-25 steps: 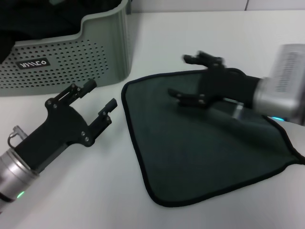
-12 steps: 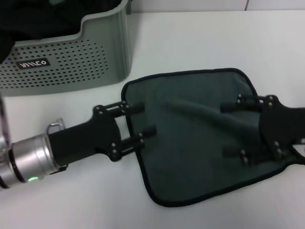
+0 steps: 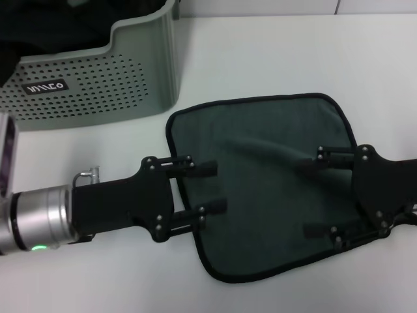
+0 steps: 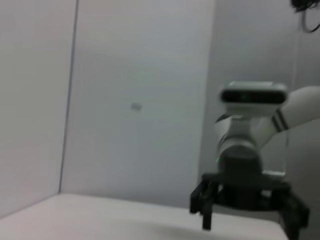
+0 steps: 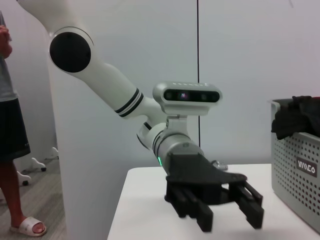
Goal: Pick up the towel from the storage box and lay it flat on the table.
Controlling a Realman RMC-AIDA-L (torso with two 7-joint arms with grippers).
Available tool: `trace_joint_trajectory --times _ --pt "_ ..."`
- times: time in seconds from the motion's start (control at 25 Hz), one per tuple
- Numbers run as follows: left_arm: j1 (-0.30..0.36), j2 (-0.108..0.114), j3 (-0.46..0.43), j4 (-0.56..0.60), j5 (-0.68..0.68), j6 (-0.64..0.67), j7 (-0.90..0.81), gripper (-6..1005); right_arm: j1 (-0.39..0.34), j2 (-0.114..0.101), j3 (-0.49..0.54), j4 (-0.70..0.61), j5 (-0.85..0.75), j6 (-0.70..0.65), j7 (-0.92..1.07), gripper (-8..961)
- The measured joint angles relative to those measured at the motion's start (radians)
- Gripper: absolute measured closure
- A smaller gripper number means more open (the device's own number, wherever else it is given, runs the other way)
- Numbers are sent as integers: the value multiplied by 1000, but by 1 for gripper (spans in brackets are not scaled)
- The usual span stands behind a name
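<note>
Towel (image 3: 267, 176) spread dark side up on table (image 3: 260, 59); left gripper (image 3: 208, 188) and right gripper (image 3: 316, 192) positioned over opposite edges, jaws wide, nothing held

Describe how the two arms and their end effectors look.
Both end effectors, left and right, are matte black with two slim parallel fingers and visible screw heads. The left one sits on a silver metal wrist showing a small green light and a metal hook. White arm links with black bands carry a white camera bar.
</note>
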Motion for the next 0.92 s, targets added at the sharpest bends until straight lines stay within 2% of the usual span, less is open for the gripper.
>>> trace_joint_trajectory --times 0.92 --pt "21 3 -11 7 -12 20 -7 439 -3 21 3 9 -6 -16 -18 70"
